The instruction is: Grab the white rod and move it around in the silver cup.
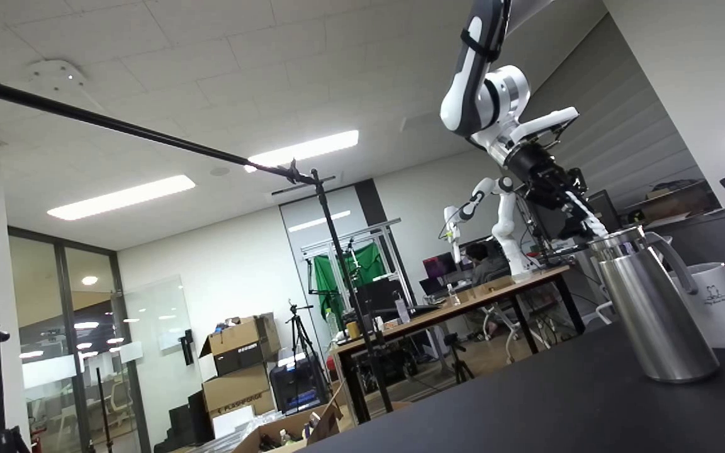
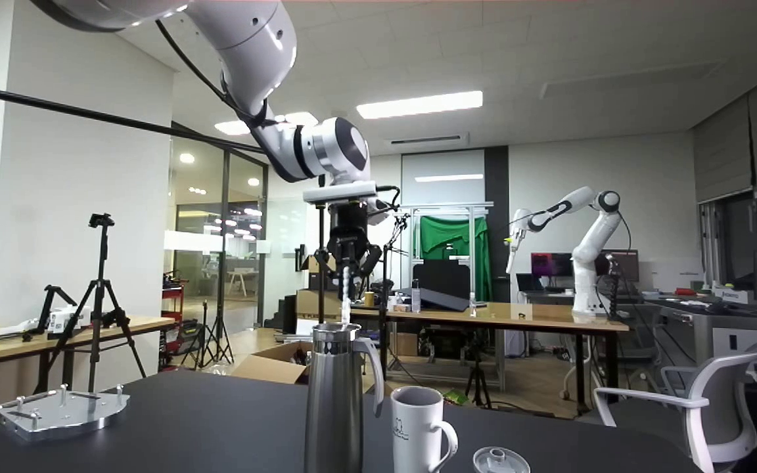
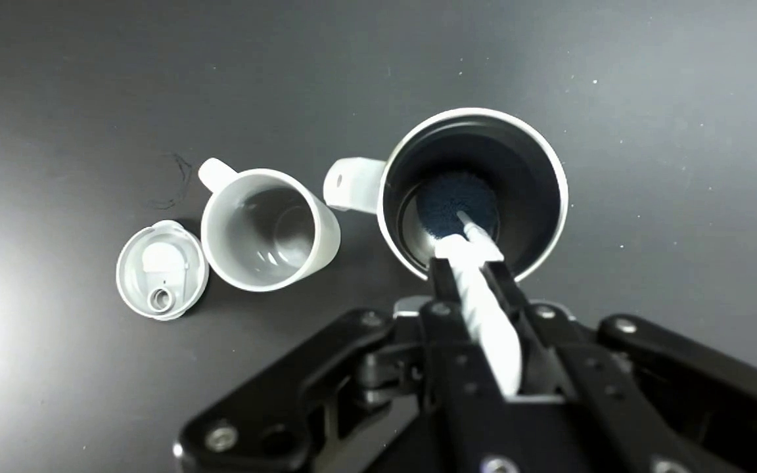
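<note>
Ones and Twos, by Kind

Counted on the matte black bench [image 3: 654, 197]: one tall brushed-steel cup [image 1: 657, 311], one white ceramic mug [image 2: 416, 424], one round pale lid [image 3: 163, 266], one flat silvery plate [image 2: 66, 412]. Also one slender white rod [image 3: 483, 309], two white-and-black jointed robot arms [image 2: 253, 62], two long lit ceiling panels [image 1: 306, 150].

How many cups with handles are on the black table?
2: the silver cup, with the white rod reaching in, and the white mug, between that cup and the lid. Others could be outside the views.
</note>
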`<action>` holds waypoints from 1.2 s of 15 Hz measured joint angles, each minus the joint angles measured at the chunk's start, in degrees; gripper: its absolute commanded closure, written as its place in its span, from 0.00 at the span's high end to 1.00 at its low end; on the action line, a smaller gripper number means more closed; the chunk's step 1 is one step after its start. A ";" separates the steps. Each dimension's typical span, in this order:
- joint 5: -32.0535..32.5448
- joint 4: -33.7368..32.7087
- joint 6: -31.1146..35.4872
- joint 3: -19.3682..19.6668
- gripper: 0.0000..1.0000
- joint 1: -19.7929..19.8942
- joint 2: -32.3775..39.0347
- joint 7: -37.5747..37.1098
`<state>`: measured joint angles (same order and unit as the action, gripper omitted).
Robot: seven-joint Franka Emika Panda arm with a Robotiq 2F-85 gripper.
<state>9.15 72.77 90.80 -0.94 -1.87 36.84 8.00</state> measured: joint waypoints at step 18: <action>5.55 -3.81 -14.48 0.12 0.77 -3.19 -6.15 2.46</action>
<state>14.69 68.97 76.31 -0.82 -5.05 30.69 10.45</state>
